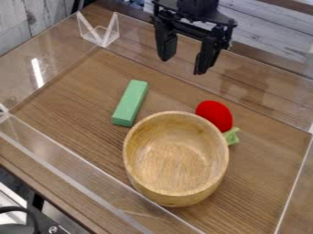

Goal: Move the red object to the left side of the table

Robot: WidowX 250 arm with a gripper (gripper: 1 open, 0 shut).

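The red object (215, 114) is a small matte rounded toy fruit lying on the brown wood-grain table (86, 91), tucked against the far right rim of a wooden bowl, with a bit of green leaf by its lower right. My gripper (184, 57) hangs above the table's far side, pointing down. Its two black fingers stand open with nothing between them. It is well above the red object and a little behind and to the left of it.
A wooden bowl (177, 157) sits in the near middle of the table. A green rectangular block (130, 101) lies to its upper left. Low clear acrylic walls (49, 151) border the tabletop, with a clear folded piece (98, 32) at the far left corner.
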